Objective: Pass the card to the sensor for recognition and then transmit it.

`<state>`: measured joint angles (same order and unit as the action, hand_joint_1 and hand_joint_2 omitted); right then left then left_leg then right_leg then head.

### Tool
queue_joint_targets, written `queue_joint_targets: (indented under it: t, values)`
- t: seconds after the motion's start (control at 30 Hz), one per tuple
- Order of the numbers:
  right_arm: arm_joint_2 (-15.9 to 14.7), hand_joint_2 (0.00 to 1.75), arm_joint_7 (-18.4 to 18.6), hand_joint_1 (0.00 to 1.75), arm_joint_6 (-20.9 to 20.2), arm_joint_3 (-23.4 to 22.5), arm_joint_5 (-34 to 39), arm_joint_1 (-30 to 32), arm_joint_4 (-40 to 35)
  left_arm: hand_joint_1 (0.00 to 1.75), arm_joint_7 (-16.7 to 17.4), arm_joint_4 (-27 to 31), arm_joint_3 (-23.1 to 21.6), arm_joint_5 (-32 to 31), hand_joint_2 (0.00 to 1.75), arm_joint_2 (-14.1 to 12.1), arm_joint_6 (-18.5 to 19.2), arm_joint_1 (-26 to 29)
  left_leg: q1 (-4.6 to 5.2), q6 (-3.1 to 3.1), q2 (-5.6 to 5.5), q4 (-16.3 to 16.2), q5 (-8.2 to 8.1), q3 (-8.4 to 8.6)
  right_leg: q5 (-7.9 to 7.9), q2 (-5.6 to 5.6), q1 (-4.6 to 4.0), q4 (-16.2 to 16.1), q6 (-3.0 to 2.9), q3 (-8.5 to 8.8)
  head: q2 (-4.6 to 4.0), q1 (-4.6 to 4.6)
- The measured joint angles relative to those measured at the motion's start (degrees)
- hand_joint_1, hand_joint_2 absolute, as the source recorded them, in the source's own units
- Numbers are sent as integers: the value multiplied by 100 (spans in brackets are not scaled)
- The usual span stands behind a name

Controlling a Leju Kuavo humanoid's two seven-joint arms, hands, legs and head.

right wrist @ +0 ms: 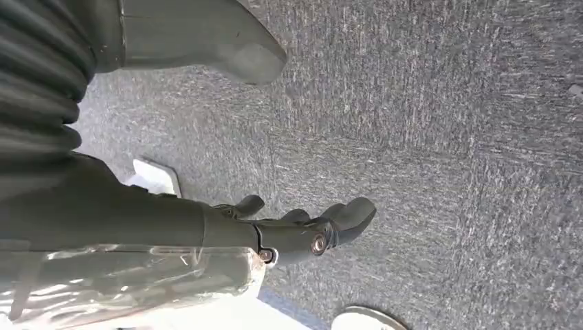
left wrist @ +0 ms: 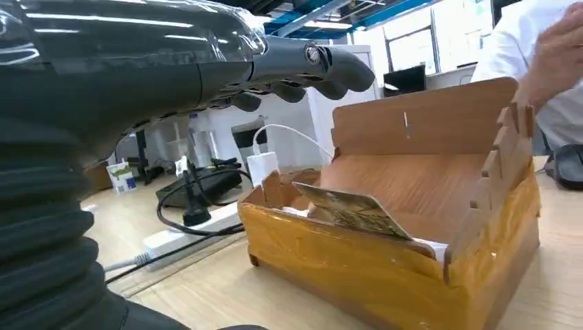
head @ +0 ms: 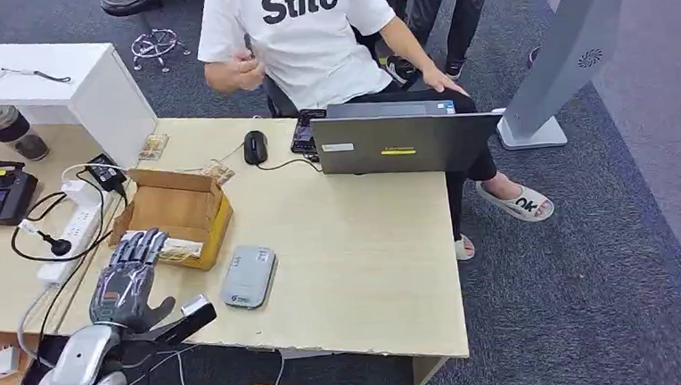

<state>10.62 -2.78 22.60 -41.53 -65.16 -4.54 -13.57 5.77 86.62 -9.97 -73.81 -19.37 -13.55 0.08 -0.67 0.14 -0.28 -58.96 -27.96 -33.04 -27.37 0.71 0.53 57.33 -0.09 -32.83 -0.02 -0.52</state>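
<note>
While the left hand (head: pixel 128 281) hovered over the tabletop's (head: pixel 369 271) near-left corner, its fingers (head: pixel 139 248) lay extended and apart, holding nothing, their tips just reaching the near wall of the cardboard box (head: pixel 177 211). The card (left wrist: pixel 354 210) sat inside that box, tilted, with 1 edge propped on the near wall, as the left wrist view showed. Doing this step well would probably mean lowering the fingers over the raised edge and pinching there, rather than digging toward the box floor. The grey sensor (head: pixel 248 276) lay flat just beside the box, toward the near edge, so the carry looked short. Farther off, near the far edge, a laptop (head: pixel 405 139) stood before a seated person (head: pixel 305 34). The right hand (right wrist: pixel 302 230) hung over carpet, fingers extended, empty.
</note>
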Motion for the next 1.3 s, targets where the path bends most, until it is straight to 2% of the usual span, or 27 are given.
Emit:
queue_joint_targets:
  t: [0.13, 0.47, 0.83, 0.9, 0.97, 1.3]
  values:
    - [0, 175, 7, 0, -2, 4, -7, -8, 0, 0, -6, -79, 7, 22, 175, 70, -17, -76, 0, 0, 0, 0, 0, 0, 0, 1, 0, 0, 0, 0, 0, 0]
    - [0, 175, 15, 0, -7, 7, -96, -23, 0, 14, -33, -313, 122, 109, 175, 212, -127, -321, 0, 0, 0, 0, 0, 0, 0, 0, 0, 0, 0, 0, 0, -2]
    - [0, 175, 15, 0, -9, 7, -101, -35, 0, 12, -50, -540, 249, 118, 175, 284, -164, -475, 0, 0, 0, 0, 0, 0, 0, 0, 0, 0, 0, 0, 0, 0]
    - [0, 175, 15, 0, -9, 7, -101, -36, 0, 14, -50, -560, 254, 118, 175, 302, -173, -489, 0, 0, 0, 0, 0, 0, 0, 0, 0, 0, 0, 0, 0, 0]
    - [0, 175, 15, 0, -9, 7, -101, -37, 0, 24, -50, -582, 258, 116, 175, 304, -173, -513, 0, 0, 0, 0, 0, 0, 0, 0, 0, 0, 0, 0, 0, 0]
    - [0, 175, 15, 0, -9, 7, -103, -41, 0, 24, -50, -656, 332, 111, 175, 356, -181, -563, 0, 0, 0, 0, 0, 0, 0, 0, 0, 0, 0, 0, 0, -2]
